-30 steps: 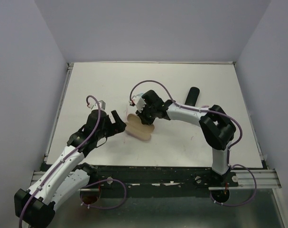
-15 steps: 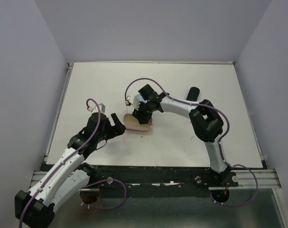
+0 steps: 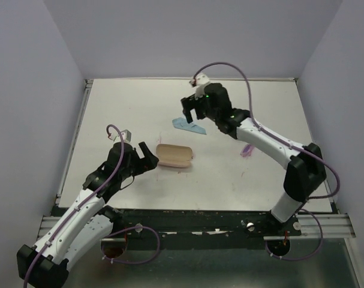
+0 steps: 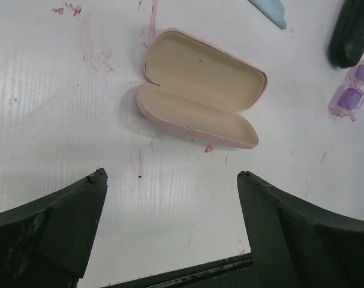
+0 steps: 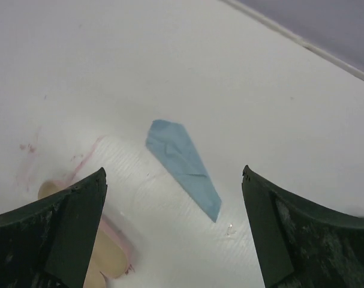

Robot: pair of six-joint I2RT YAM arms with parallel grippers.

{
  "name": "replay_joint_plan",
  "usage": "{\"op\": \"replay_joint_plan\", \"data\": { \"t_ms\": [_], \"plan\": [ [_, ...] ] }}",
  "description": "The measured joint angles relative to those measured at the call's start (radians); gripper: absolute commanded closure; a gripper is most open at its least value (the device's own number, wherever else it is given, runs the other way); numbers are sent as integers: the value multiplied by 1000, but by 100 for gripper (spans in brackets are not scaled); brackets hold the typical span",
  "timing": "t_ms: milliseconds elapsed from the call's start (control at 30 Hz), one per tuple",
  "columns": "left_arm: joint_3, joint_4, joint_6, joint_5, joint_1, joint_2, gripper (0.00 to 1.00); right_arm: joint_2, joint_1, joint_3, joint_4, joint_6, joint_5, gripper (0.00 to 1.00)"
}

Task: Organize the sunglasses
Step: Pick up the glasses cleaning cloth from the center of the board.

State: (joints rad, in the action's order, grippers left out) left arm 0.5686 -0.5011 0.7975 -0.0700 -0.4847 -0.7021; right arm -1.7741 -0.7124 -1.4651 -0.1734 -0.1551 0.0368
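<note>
Right claw (image 5: 173, 173) wide, empty, above cloth (image 5: 183, 161); thin flat cloth could slip the pinch, tips scrape bench (image 5: 110, 72).

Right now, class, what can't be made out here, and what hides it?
Purple sunglasses: left wrist view, cut by the right edge.
Black case: left wrist view, cut by the top-right corner.
Pink case: right wrist view, mostly behind a finger of the right tool and the bottom edge.
Blue cloth: left wrist view, cut by top edge.
</note>
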Motion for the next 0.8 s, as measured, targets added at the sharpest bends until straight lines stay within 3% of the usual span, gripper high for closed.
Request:
{"op": "replay_joint_plan", "data": {
  "t_ms": [167,333,433,533,667,800],
  "plan": [
    [24,6,0,0,0,-9,1,224,195,201,84,388,154,0],
    [47,38,-2,0,0,-68,1,333,427,399,-6,667,226,0],
    [51,48,-4,0,0,-111,1,344,450,467,-58,694,237,2],
    [78,51,-8,0,0,-169,1,325,443,471,-72,667,144,4],
    [122,59,-8,-2,0,-217,1,229,424,398,-64,616,-11,5],
    [129,74,-8,-9,0,-221,1,73,349,287,-56,572,-49,10]
  ]
}}
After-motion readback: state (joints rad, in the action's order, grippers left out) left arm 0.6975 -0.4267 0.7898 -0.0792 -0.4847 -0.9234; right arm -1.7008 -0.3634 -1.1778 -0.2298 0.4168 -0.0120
